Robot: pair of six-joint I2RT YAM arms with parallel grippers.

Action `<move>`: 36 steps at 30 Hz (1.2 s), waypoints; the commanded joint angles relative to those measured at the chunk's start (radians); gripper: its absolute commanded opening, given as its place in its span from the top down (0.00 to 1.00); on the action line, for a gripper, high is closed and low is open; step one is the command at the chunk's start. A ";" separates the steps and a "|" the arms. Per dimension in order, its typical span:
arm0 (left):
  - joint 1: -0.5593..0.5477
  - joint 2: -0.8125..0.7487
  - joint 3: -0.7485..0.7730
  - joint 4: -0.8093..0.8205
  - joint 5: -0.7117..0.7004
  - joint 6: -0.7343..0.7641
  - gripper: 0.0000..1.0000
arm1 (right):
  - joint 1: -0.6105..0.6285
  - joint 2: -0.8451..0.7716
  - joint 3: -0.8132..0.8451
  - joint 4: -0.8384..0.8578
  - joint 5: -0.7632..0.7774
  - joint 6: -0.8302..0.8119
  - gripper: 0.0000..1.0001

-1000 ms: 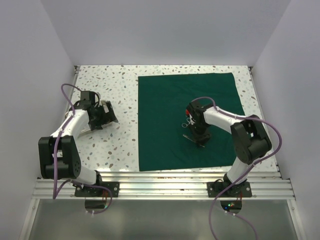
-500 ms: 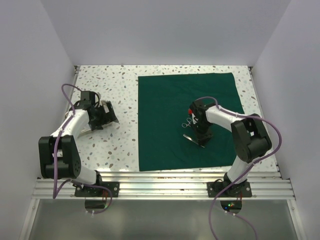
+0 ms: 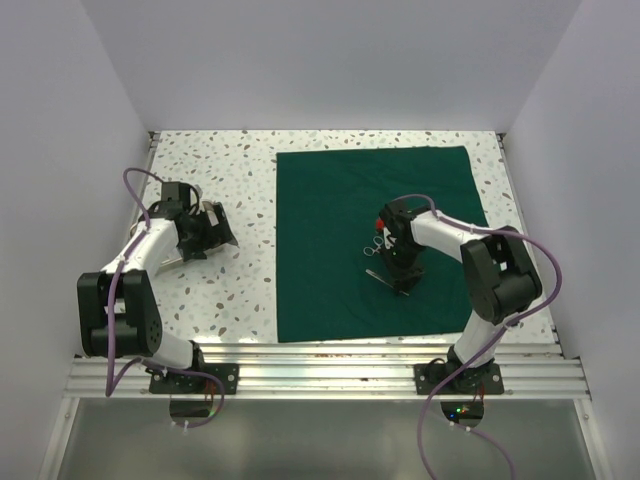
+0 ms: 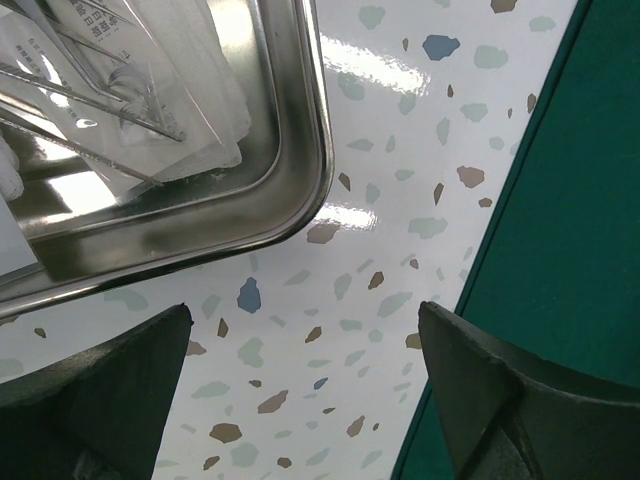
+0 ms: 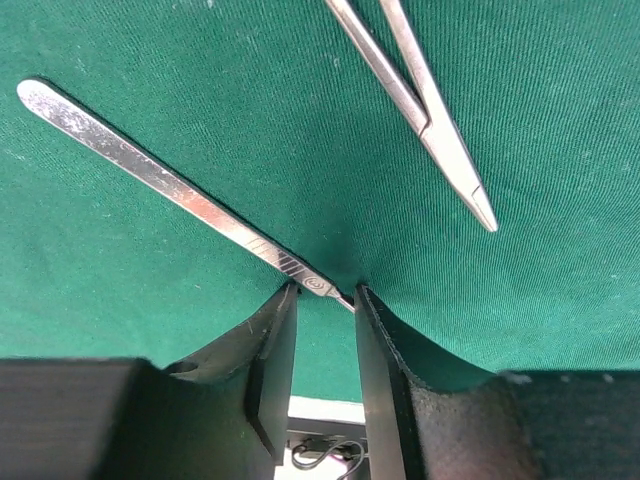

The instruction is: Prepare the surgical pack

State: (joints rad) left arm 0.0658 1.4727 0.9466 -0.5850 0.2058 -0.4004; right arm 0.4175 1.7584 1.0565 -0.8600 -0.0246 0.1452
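Your right gripper (image 5: 326, 291) sits on the surgical pack (image 5: 250, 100) spread beneath it, jaws a narrow gap apart around the thin end of the scalpel handle (image 5: 160, 178); whether they actually pinch it cannot be told. Close or pull from here and you may snag the cloth and pucker it, or swing the handle into the forceps (image 5: 428, 115) just beyond the fingertips. Print on the packets (image 4: 130, 90) in the tray (image 4: 300, 150) ahead of your widely spread left gripper (image 4: 305, 310) is too blurred to read.
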 commanded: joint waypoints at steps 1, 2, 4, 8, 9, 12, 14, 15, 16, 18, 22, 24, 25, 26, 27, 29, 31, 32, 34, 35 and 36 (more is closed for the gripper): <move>0.003 0.005 0.034 0.013 0.017 0.015 0.01 | 0.000 0.033 -0.007 -0.020 -0.048 0.022 0.67; 0.005 0.008 0.032 0.014 0.018 0.015 0.01 | 0.000 0.036 -0.007 -0.020 -0.046 0.024 0.68; 0.005 0.014 0.034 0.016 0.024 0.014 0.01 | 0.000 0.056 -0.009 -0.017 -0.047 0.028 0.73; 0.003 0.017 0.038 0.017 0.029 0.015 0.01 | 0.001 0.064 -0.007 -0.014 -0.040 0.033 0.84; 0.005 0.017 0.038 0.017 0.029 0.015 0.01 | 0.001 0.058 -0.006 -0.016 -0.038 0.033 0.86; 0.003 0.015 0.035 0.017 0.027 0.017 0.01 | 0.000 0.049 0.002 -0.024 -0.034 0.040 0.90; 0.005 0.015 0.035 0.017 0.027 0.017 0.01 | 0.000 0.033 0.013 -0.045 -0.032 0.045 0.91; 0.005 0.015 0.037 0.016 0.027 0.015 0.01 | 0.000 0.026 0.019 -0.054 -0.028 0.053 0.91; 0.003 0.014 0.038 0.016 0.027 0.015 0.01 | 0.000 0.020 0.039 -0.063 -0.015 0.053 0.91; 0.005 0.015 0.038 0.017 0.027 0.015 0.01 | 0.000 -0.003 0.068 -0.086 -0.002 0.057 0.91; 0.005 0.017 0.027 0.025 0.041 0.012 0.01 | 0.001 0.004 0.108 -0.105 0.018 0.053 0.88; 0.005 0.018 0.029 0.025 0.044 0.012 0.01 | 0.000 0.019 0.117 -0.116 0.020 0.048 0.88; 0.005 0.017 0.029 0.025 0.043 0.012 0.01 | 0.000 0.019 0.117 -0.116 0.020 0.047 0.88; 0.005 0.017 0.029 0.022 0.041 0.012 0.01 | 0.001 0.015 0.114 -0.110 0.018 0.047 0.95; 0.005 0.014 0.030 0.024 0.040 0.014 0.01 | 0.000 0.015 0.112 -0.109 0.018 0.045 0.99; 0.003 0.011 0.031 0.019 0.037 0.015 0.01 | 0.000 0.013 0.111 -0.109 0.018 0.045 1.00; 0.005 0.011 0.029 0.019 0.035 0.015 0.00 | 0.000 0.015 0.112 -0.109 0.018 0.045 0.98; 0.005 0.012 0.027 0.022 0.035 0.015 0.01 | 0.001 0.015 0.114 -0.112 0.018 0.044 0.94; 0.005 0.015 0.026 0.024 0.040 0.014 0.01 | 0.000 0.021 0.115 -0.111 0.018 0.042 0.94; 0.005 0.017 0.027 0.024 0.041 0.012 0.01 | 0.000 0.021 0.115 -0.111 0.018 0.042 0.95; 0.005 0.017 0.029 0.024 0.044 0.012 0.01 | 0.000 0.019 0.117 -0.111 0.020 0.040 0.95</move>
State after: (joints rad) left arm 0.0658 1.4887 0.9466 -0.5846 0.2306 -0.4004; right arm 0.4183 1.7790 1.1351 -0.9588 -0.0166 0.1848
